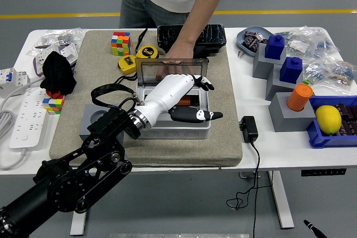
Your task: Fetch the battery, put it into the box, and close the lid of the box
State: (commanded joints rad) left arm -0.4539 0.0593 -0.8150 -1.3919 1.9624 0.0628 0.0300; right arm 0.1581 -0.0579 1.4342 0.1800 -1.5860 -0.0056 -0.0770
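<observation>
A white robot left hand (179, 90) on a black arm reaches in from seven o'clock and lies over the open grey box (174, 116) at the centre of a beige mat (223, 110). Its fingers are spread and loosely extended, gripping nothing: the black-tipped thumb points toward three o'clock past the box's right wall, and the other fingertips (205, 85) sit near the clear lid (172, 68), which stands raised at the box's twelve o'clock edge. An orange and black object, likely the battery (187, 103), shows inside the box beneath the palm, though most of it is hidden. A person's hand (179, 51) rests at the lid's far side, touching or just behind it; which cannot be told. The right hand is out of view. Judging from this, the closing step carries the risk: the robot's fingers sit inside the lid's swing, so a lid brought down now would trap them, and the person's hand by the hinge could be pinched. If the battery lies tilted, the lid may not seat.
</observation>
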